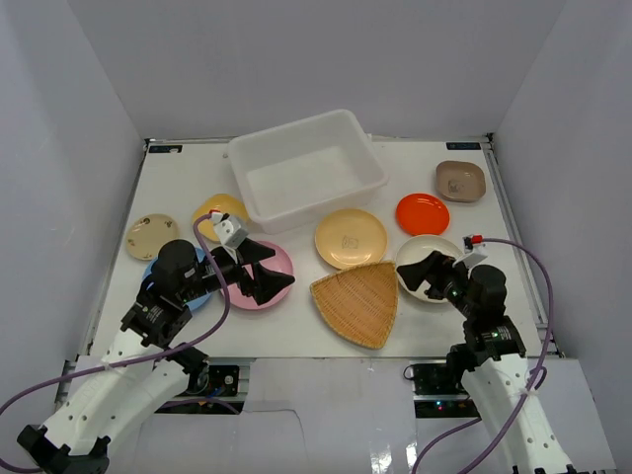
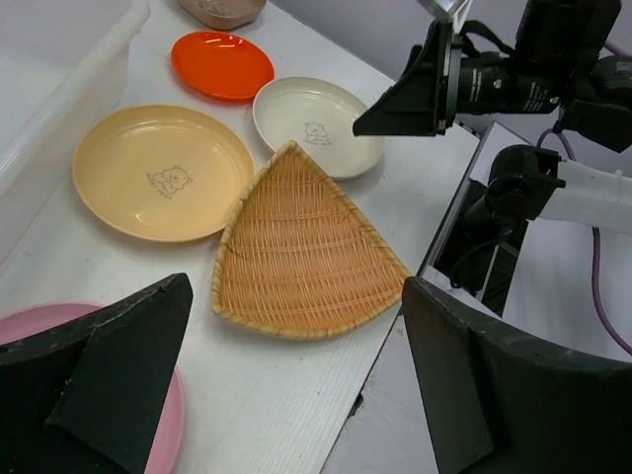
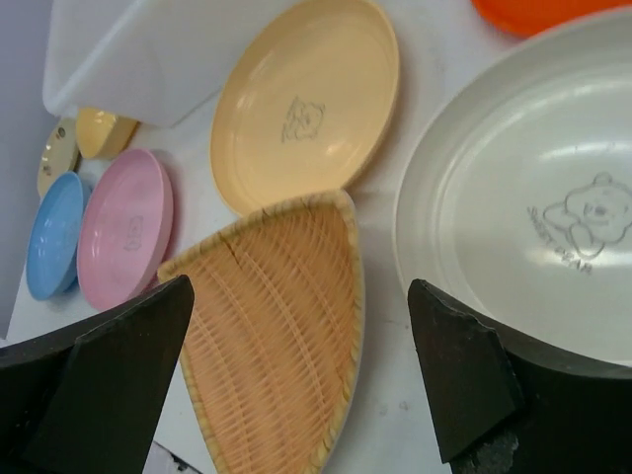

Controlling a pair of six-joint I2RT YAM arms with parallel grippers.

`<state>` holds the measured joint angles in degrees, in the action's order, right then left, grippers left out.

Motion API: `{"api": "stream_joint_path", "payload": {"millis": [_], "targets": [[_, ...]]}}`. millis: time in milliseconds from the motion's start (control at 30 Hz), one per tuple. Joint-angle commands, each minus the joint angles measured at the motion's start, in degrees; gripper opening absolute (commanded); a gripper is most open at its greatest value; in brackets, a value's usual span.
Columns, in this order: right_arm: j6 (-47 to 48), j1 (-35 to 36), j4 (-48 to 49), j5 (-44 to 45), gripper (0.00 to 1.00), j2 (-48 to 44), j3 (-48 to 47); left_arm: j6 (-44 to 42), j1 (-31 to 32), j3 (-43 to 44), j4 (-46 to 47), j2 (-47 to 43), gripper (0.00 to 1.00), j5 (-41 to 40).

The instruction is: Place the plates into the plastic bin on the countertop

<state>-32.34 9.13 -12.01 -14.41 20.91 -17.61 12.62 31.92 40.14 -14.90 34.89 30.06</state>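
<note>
Hovering empty, left tool (image 1: 271,269) gapes over pink plate (image 3: 126,229), right tool (image 1: 420,279) over cream plate (image 3: 533,197).

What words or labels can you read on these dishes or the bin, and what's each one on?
"SWEET BEAR", roughly, under the bear drawing on the cream plate; blurred, first word uncertain.
Tan plate: printed lettering too small to read.
Pink plate: faint mark, unreadable.
Plastic bin: no text visible.
</note>
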Motion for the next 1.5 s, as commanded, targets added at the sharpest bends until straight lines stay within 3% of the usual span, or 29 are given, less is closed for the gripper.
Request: {"api": "stream_joint_path", "payload": {"millis": [0, 267, 633, 867, 1033, 1200, 1233, 1333, 1467], "targets": [[-3.3, 0.1, -3.4, -3.8, 0.95, -1.1, 3.5, -0.3, -0.7, -0.5, 0.7, -0.7, 0.98, 0.4], [-8.2, 0.2, 7.9, -13.5, 0.93, 2.6, 12.0, 0.2, -1.7, -0.6, 0.7, -1.6, 0.98, -2.6], [-11.5, 3.8, 25.4, -11.5, 1.0, 14.1, 17.1, 0.8, -2.7, -0.5, 0.7, -1.1, 0.98, -4.0], [-11.5, 10.2, 26.2, -4.9, 0.71, 20.9, 15.9, 1.0, -2.7, -0.3, 0.8, -0.6, 0.98, -5.4], [-9.4, 10.8, 19.4, -2.2, 0.6, 15.1, 15.6, 2.1, -2.8, -0.4, 0.7, -1.0, 0.98, -7.3], [-8.0, 11.0, 13.5, -2.8, 0.43, 11.4, 15.6, 3.3, -2.9, -0.3, 0.3, -1.9, 0.98, -11.3], [-8.0, 11.0, 13.4, -2.8, 0.44, 11.4, 15.7, 3.3, -2.8, -0.4, 0.4, -2.1, 0.98, -11.3], [-7.9, 11.0, 14.4, -3.0, 0.65, 12.5, 15.8, 3.2, -2.8, -0.5, 0.3, -2.5, 0.98, -11.3], [-7.5, 11.1, 16.7, -3.4, 0.64, 16.1, 15.8, 3.4, -2.8, -0.5, 0.2, -2.6, 0.98, -11.3]]}}
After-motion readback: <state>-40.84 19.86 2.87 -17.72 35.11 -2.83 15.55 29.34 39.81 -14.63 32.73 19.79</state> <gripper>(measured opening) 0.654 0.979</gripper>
